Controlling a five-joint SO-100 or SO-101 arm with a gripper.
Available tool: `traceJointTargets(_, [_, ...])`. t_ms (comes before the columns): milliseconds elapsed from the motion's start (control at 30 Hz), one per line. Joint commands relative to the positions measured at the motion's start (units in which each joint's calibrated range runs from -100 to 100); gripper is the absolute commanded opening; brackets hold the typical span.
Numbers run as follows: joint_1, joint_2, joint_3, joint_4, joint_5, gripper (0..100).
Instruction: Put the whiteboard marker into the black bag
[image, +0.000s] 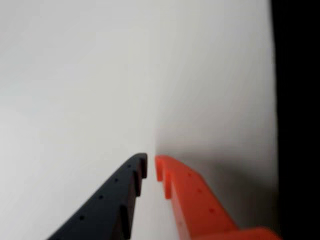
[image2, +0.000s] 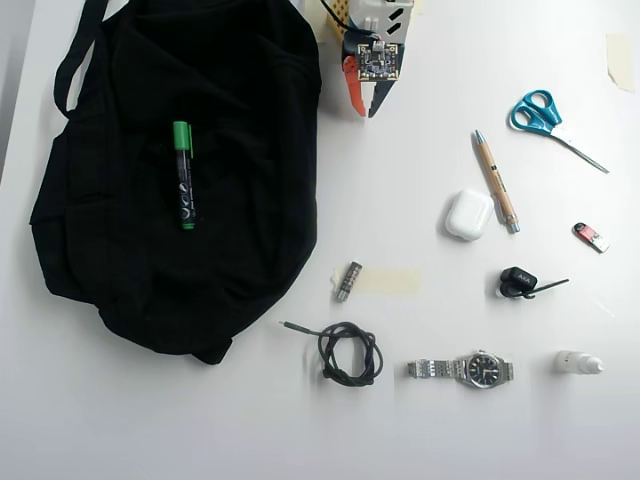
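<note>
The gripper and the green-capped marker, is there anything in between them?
Only black bag fabric. In the overhead view the whiteboard marker lies on the bag, the gripper sits just off its right edge.

From my wrist view I see the gripper (image: 150, 167) with its dark finger on the left and orange finger on the right, tips nearly together, nothing between them. A plain white surface (image: 100, 75) lies beyond. A black band (image: 297, 100) fills the right edge.

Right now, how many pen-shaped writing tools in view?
2. The whiteboard marker lies on top of the black bag; the wooden pen lies beside the white earbud case. The bag may hide more.
</note>
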Motion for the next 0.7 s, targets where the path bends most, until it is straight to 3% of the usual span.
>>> traceJointTargets(0, [-2.8, -0.84, 1.07, 0.47, 1.9, 2])
traceJointTargets(167, [-8.48, -0.84, 1.07, 0.47, 2.43, 2])
traceJointTargets(667, [-8.93, -0.84, 1.07, 0.38, 2.43, 2])
